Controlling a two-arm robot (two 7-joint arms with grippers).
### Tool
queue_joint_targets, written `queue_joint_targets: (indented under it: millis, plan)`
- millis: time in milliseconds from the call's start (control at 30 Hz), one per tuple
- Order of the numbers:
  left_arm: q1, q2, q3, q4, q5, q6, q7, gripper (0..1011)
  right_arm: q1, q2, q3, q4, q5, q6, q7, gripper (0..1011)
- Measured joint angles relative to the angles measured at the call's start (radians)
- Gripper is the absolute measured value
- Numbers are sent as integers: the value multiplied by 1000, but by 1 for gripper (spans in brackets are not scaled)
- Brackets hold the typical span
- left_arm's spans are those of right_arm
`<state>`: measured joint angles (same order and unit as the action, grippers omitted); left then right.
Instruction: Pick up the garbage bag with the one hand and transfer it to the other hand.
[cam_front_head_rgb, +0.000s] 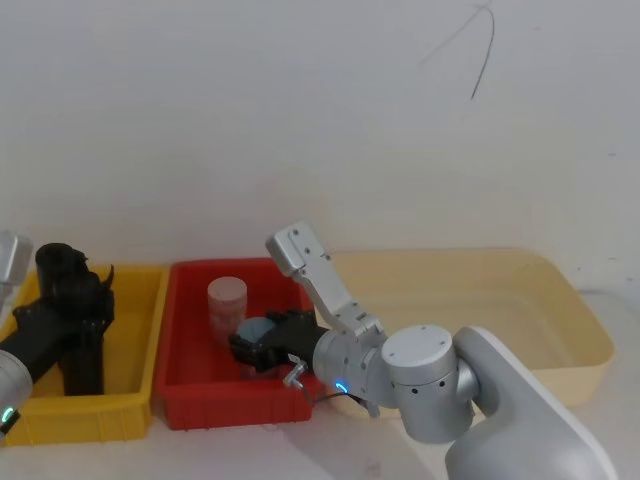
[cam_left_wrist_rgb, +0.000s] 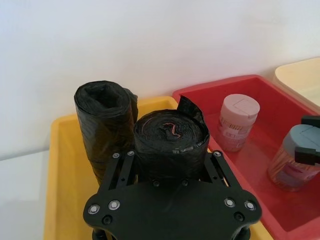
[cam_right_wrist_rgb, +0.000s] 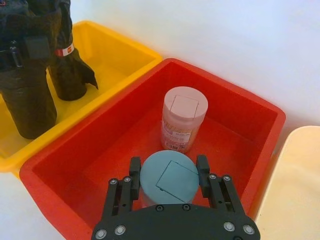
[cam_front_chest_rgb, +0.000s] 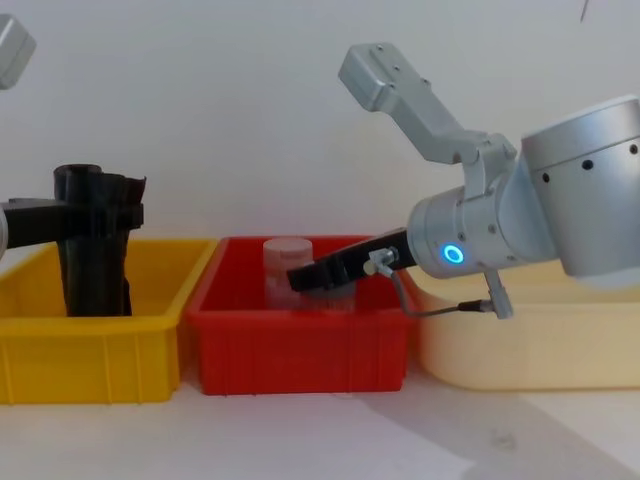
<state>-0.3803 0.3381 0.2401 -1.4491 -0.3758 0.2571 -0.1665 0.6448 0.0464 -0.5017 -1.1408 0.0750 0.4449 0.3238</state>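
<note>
Left gripper: jaws closed on a black roll with a red mark at its core and a loose flap, one finger on each side of it, just under its top end. This roll stands upright. Its base is hidden, so I cannot tell whether it is lifted or resting.

Garbage bag: the black roll with a red-and-white label. It is upright and touches the flapped roll on the side away from the red bin. No finger is on it.

Both rolls are in the yellow bin, which sits just to the robot's left of the red bin. The left wrist, with its green ring, is further left again, beyond the yellow bin's outer wall.

Right gripper: inside the red bin, jaws set against opposite sides of the grey-lidded jar, gripping it at lid height. The jar is upright near the red bin's front wall. A pink-lidded jar stands just behind it, nearer the back wall.

The right wrist, with its blue ring, hangs over the red bin's right wall, where the cream tub adjoins. All three containers are on the white table.
</note>
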Motion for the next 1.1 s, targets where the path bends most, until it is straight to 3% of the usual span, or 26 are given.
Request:
queue_joint_targets:
  millis: [233,567,833,867,933,1100]
  plan:
    - [2,-1,-8,-32,2,1,3,483,-1,2,10,-23,6,-11,12,648]
    - [-36,14,-18,-136,13,56,6,484,32,2,53,-74,61,-48,61,648]
    - [-120,39,-3,-186,36,121,-18,484,98,4,87,-68,96,-100,103,648]
    - [-163,46,10,-184,46,134,-38,483,105,5,89,-65,98,-107,105,648]
    - [-176,47,15,-180,49,135,-47,483,129,9,98,-52,101,-130,110,648]
    - [-273,48,46,-123,63,126,-106,484,170,22,111,-27,99,-169,110,648]
